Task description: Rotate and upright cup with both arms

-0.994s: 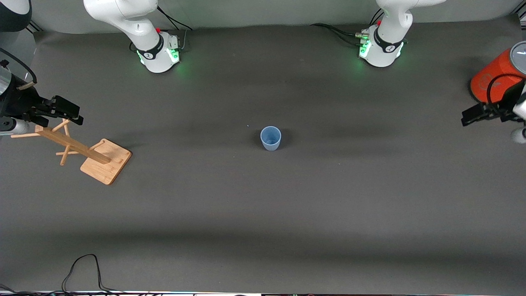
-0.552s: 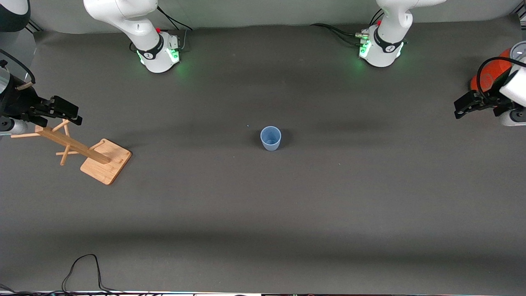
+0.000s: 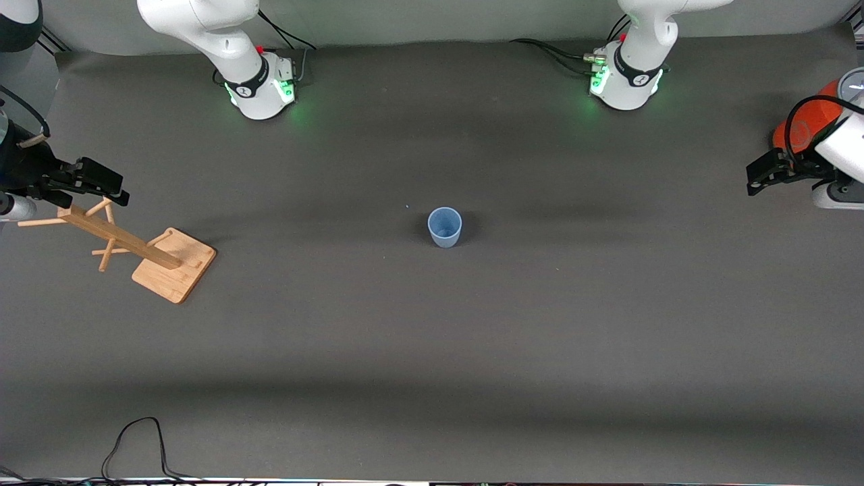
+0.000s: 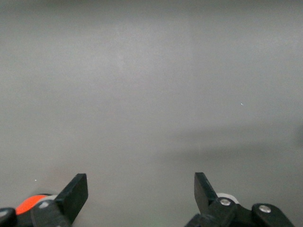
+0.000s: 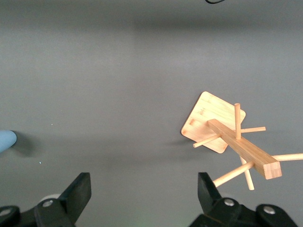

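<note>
The cup (image 3: 445, 227) stands upright, mouth up, mid-table (image 3: 472, 337), well apart from both end effectors and roughly between them. The left end effector (image 3: 759, 177) hangs over the left arm's end of the table, fingers spread wide and holding nothing, just beside the orange canister (image 3: 806, 121). Its wrist view shows mostly bare table between the fingertips (image 4: 75, 191) (only a sliver of orange at the edge). The right end effector (image 3: 104, 185) hangs over the top of the wooden rack (image 3: 135, 250), also wide open and empty. The right wrist view shows the rack's pegs and square base plainly, plus the cup's edge (image 5: 6, 141), where the front view shows the whole cup.
</note>
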You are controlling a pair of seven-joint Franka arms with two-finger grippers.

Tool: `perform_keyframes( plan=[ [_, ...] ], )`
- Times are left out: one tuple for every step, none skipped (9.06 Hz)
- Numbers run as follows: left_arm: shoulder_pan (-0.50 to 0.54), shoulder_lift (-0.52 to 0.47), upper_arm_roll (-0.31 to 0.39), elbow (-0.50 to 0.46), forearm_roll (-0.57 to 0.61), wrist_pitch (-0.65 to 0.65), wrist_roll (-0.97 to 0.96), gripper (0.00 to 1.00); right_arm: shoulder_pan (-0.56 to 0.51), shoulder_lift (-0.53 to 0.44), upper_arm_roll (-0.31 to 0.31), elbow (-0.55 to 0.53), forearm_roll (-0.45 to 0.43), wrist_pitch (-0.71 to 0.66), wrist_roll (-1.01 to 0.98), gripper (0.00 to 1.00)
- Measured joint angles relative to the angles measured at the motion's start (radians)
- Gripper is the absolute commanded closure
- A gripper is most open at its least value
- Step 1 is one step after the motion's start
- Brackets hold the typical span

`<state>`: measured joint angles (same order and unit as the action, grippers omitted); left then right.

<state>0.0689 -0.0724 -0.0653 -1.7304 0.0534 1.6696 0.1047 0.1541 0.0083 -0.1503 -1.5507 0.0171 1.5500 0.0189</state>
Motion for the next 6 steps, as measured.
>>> perform_keyframes(
  plan=[
    [0.000,0.009,-0.001,0.017,0.000,-0.004,0.005,0.00,0.000,0.000,-0.003,0.000,0.000,-0.001,0.000,0.00],
    [0.000,0.019,-0.001,0.027,0.000,-0.009,0.006,0.00,0.000,0.000,-0.003,0.000,0.000,-0.001,-0.001,0.00],
    [0.000,0.026,-0.002,0.031,0.000,-0.009,0.008,0.00,0.000,0.000,-0.003,0.000,0.000,-0.001,-0.001,0.00],
    [0.000,0.030,-0.002,0.034,0.000,-0.009,0.009,0.00,0.000,0.000,-0.003,0.000,0.000,-0.001,-0.001,0.00],
    [0.000,0.031,-0.001,0.039,0.000,-0.009,0.012,0.00,0.000,0.000,-0.003,0.000,0.000,-0.001,-0.002,0.00],
    [0.000,0.031,-0.001,0.040,0.000,-0.009,0.023,0.00,0.000,0.000,-0.003,0.000,0.000,-0.001,-0.002,0.00]
  ],
)
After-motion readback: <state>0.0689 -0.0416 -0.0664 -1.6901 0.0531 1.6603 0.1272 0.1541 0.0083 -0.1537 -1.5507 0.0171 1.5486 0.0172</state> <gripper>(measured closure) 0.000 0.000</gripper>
